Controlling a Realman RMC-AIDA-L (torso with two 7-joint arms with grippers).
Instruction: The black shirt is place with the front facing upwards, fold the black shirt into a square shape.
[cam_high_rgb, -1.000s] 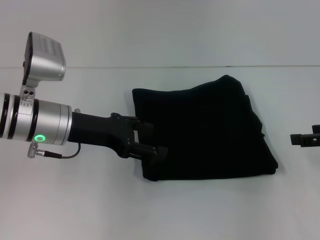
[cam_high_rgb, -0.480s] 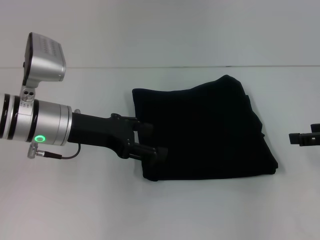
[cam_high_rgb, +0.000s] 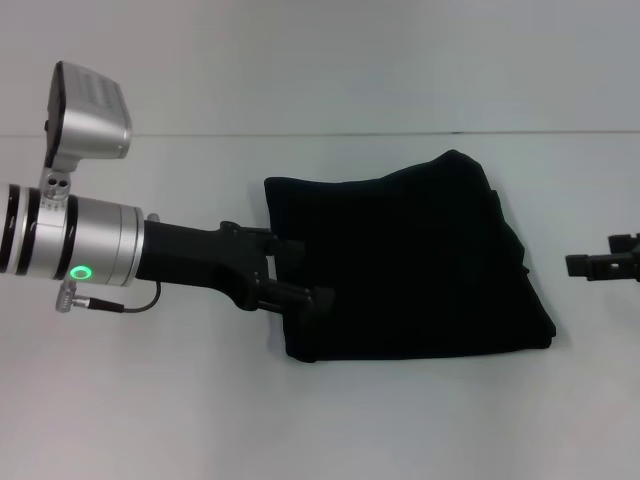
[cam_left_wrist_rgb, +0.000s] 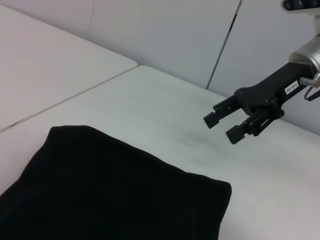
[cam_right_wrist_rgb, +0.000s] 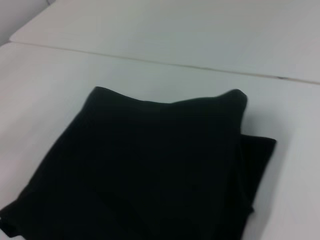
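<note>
The left arm's wrist was a silver cylinder with black rings, a glowing green ring light and a thin black cable looping beneath; a silver camera block sat on top. Its left claw (cam_high_rgb: 300, 272) was matte black. The right claw (cam_left_wrist_rgb: 227, 125) was black too, bearing a small white label.

This looks like a robot test room or lab rather than a home. A plain white counter (cam_high_rgb: 400, 420) runs to bare pale wall panels (cam_left_wrist_rgb: 165, 35) split by a thin dark seam, with nothing domestic around. A silver-and-black robot arm (cam_high_rgb: 95, 245) with a glowing green status ring (cam_high_rgb: 79, 275) reaches over the counter.
</note>
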